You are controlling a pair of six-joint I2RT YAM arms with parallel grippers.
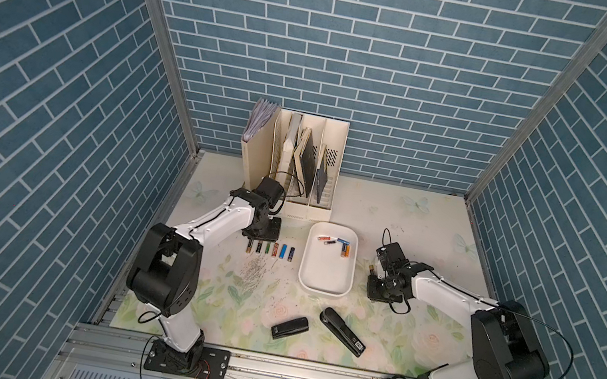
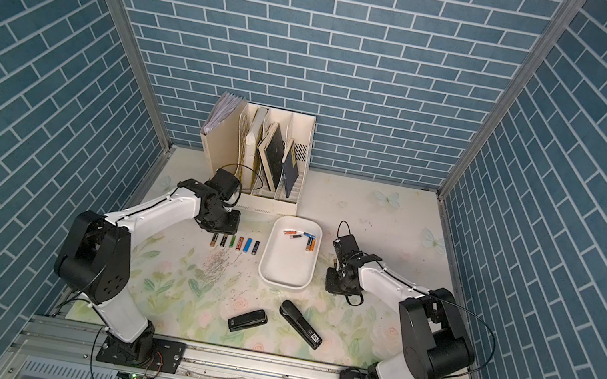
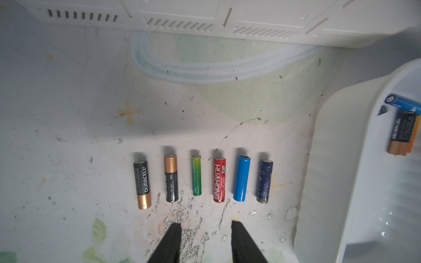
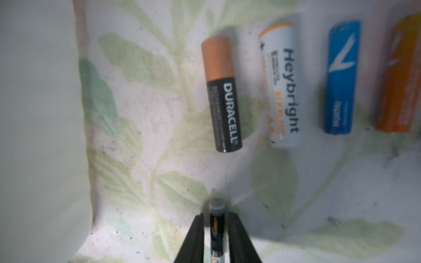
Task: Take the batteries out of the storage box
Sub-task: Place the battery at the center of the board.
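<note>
The white storage box sits mid-table with several batteries at its far end. To its left, several batteries lie in a row on the mat. My left gripper hovers open just short of that row, holding nothing. On the box's right side, my right gripper stands slightly open around a thin black battery lying on the mat, with small gaps on both sides. Beyond it lie a Duracell, a white battery, a blue one and an orange one.
A cream file holder with books stands at the back behind the left arm. Two black staplers lie toward the front. Worn, chipped marks show in the table surface below the left row of batteries.
</note>
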